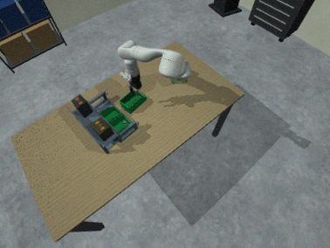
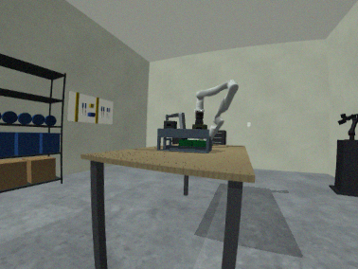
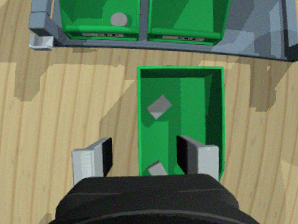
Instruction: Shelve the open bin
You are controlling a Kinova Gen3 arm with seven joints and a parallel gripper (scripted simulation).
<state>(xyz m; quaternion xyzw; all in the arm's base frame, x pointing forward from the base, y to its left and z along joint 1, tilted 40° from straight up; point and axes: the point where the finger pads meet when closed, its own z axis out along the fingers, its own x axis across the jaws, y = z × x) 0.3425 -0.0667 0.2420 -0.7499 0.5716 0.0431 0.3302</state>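
Note:
The loose green bin (image 1: 133, 101) (image 3: 189, 99) lies on the table (image 1: 65, 183) just in front of the blue-grey shelf (image 1: 92, 103) (image 2: 185, 140) (image 3: 166, 50). Two grey parts (image 3: 160, 106) lie inside it. My gripper (image 1: 134, 91) (image 2: 198, 124) (image 3: 144, 150) is open at the bin's near end. In the wrist view its left finger is outside the bin's left wall and its right finger is over the inside. Two green bins (image 1: 115, 119) sit side by side in the shelf. The gap in the row is not clear to see.
Two dark boxes (image 1: 81, 105) (image 1: 100, 129) rest on the shelf's top board. The arm's base (image 1: 175, 67) stands at the table's far edge. A storage rack (image 1: 26, 31) and a dark cabinet (image 1: 279, 15) stand on the floor away from the table.

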